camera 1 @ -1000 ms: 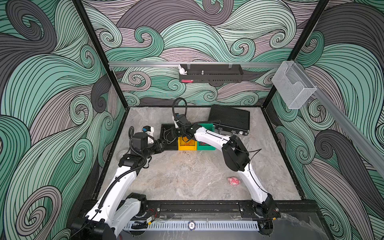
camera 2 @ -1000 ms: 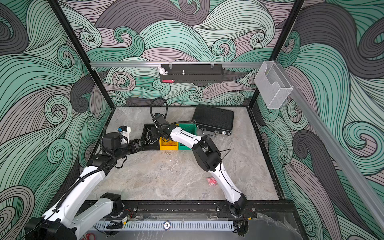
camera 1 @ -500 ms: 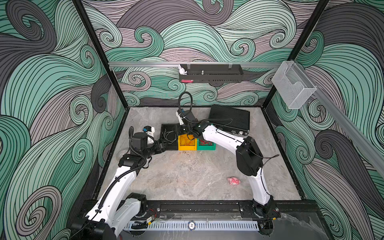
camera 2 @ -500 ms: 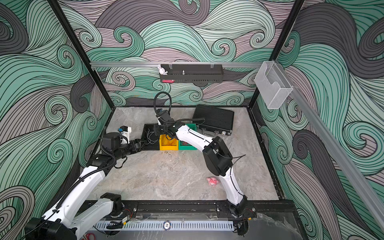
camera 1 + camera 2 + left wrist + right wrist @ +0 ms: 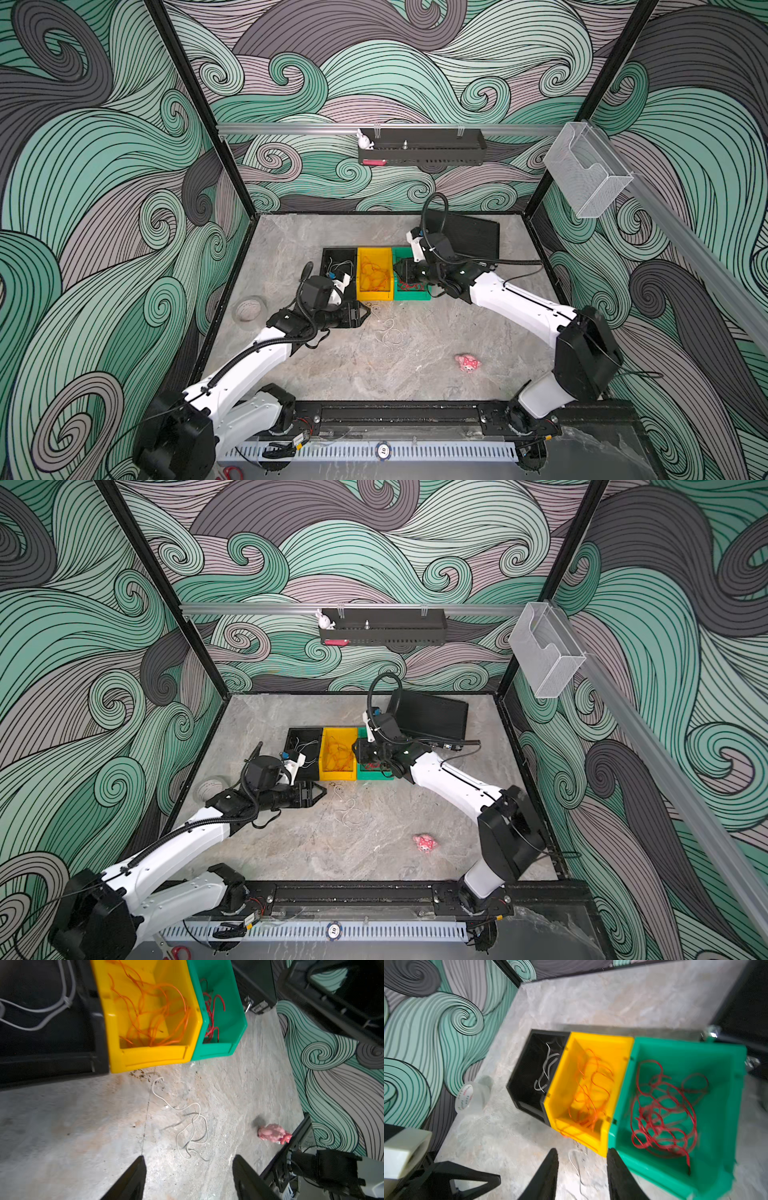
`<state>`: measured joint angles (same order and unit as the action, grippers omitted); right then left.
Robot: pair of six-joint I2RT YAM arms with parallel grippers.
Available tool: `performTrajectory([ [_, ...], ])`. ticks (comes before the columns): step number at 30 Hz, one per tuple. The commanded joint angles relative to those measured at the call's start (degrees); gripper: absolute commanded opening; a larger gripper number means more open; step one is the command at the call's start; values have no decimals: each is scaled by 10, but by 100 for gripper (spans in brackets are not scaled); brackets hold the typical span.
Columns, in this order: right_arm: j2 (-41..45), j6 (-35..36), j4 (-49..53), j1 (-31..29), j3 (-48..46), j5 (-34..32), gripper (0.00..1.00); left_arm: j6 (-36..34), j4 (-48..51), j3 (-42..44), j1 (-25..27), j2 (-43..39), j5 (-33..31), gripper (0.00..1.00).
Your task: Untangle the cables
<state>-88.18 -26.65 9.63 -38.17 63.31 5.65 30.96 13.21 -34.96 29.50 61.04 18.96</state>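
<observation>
At the near edge the table [image 5: 332, 374] is bare and open, with only the pink plush toy [image 5: 468, 363] lying well to the right. Beyond it a loose white cable [image 5: 389, 332] lies on the stone. Its long axis runs from the near side toward the yellow bin [image 5: 374, 294], looped at the near end, with one free end just short of the bin's front wall. The left gripper [image 5: 189, 1156] hovers just left of it, jaws spread and empty, and has shifted toward the cable since a second ago. Orange cables [image 5: 153, 1016] lie in the yellow bin, white cables [image 5: 547, 1068] in the black bin [image 5: 338, 250], and red cables [image 5: 660, 1118] in the green bin [image 5: 415, 296]. The right gripper [image 5: 582, 1149], jaws parted and empty, has swung right from the left-hand bins to the green one, and its elbow is now out by the right wall, which frees the middle. The black case [image 5: 473, 237] lies farthest back.
</observation>
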Motion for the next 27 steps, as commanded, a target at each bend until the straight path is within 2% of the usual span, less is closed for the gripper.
performTrajectory([
  [1,57,-17,-24,-1,-56,13,40,20,-36,2,43,27,-41,70],
  [8,134,-32,-39,9,-166,7,40,-3,-36,-23,141,126,-125,75],
  [12,162,-38,-44,14,-202,8,40,-23,-1,-54,173,184,-179,74],
  [16,185,-38,-48,18,-222,8,40,-22,-18,-62,182,221,-182,72],
  [23,199,-37,-45,26,-240,7,39,-45,0,-100,184,283,-180,56],
  [27,201,-36,-46,30,-246,4,39,-47,-11,-104,186,289,-178,46],
])
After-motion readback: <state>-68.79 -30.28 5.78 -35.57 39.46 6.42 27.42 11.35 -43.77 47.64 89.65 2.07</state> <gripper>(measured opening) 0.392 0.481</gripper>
